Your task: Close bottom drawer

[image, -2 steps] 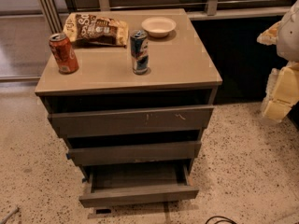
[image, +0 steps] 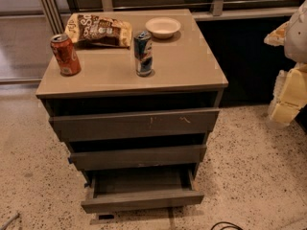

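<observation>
The bottom drawer (image: 142, 200) is the lowest and slimmest of three dark grey-brown drawers in a small cabinet. It stands pulled out, and its shallow box (image: 139, 181) shows empty. The middle drawer (image: 139, 157) and the top drawer (image: 134, 123), which has pale scratches, sit further in. My arm and gripper (image: 288, 97) show as white and pale yellow parts at the right edge. They are well to the right of the cabinet, above the floor and apart from the drawers.
On the cabinet top (image: 182, 66) stand a red can (image: 65, 54), a blue can (image: 143, 53), a chip bag (image: 98, 30) and a white bowl (image: 163, 27). Speckled floor (image: 249, 166) surrounds the cabinet. A dark cable (image: 225, 225) lies at the bottom edge.
</observation>
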`<state>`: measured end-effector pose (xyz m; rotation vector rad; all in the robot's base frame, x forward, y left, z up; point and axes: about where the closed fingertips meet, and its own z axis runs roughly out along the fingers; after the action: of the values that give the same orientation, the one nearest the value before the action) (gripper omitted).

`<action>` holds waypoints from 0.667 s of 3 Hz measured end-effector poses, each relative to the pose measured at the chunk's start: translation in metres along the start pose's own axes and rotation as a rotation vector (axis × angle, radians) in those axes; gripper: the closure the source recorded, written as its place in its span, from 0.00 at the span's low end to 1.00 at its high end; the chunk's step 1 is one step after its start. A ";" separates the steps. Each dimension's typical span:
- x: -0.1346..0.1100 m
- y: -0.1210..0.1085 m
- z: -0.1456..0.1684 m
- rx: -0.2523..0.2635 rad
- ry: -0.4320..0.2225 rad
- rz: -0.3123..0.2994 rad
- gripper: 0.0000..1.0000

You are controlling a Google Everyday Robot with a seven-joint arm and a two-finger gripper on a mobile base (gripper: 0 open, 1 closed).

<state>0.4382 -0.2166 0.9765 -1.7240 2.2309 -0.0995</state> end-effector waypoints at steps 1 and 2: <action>-0.001 0.006 0.034 -0.020 -0.043 0.010 0.23; -0.007 0.017 0.074 -0.054 -0.108 0.006 0.47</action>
<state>0.4450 -0.1948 0.9040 -1.7077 2.1790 0.0539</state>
